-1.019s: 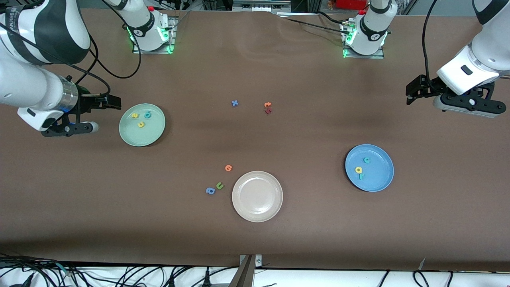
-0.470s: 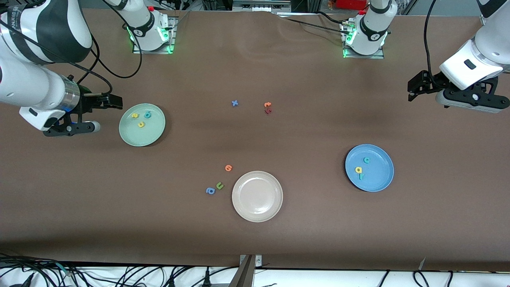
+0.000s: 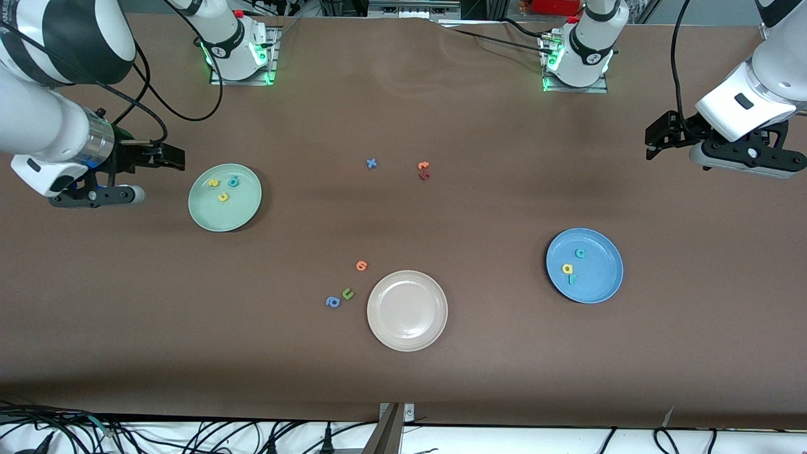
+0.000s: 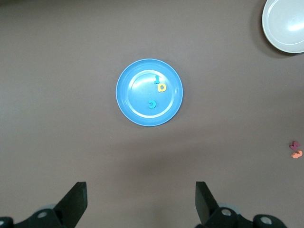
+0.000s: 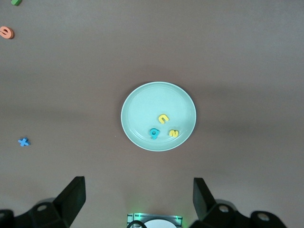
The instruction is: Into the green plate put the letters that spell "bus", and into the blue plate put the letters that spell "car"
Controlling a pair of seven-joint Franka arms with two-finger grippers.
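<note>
"Bus" letters point(image 3: 223, 188) lie in green plate point(image 3: 243, 211), "car" letters point(image 3: 572, 265) in blue plate point(image 3: 602, 280). Right gripper point(image 3: 165, 157) and left gripper point(image 3: 659, 136) both up over bare table w/ jaws wide open, nothing held; each plate sits well apart from its jaws.

On the green plate point(image 3: 224, 211) lay a teal "b" point(image 3: 234, 182), a yellow "u" point(image 3: 222, 197) and a yellow "s" point(image 3: 214, 183). The blue plate point(image 3: 599, 287) carried a teal "c" point(image 3: 580, 253), a yellow "a" point(image 3: 567, 268) and a teal "r" point(image 3: 571, 278). Loose on the table point(image 3: 479, 208) sat a blue "x" point(image 3: 371, 163), a blue "a" point(image 3: 332, 302) and a green "u" point(image 3: 347, 293). Other loose pieces were too small to read.
</note>
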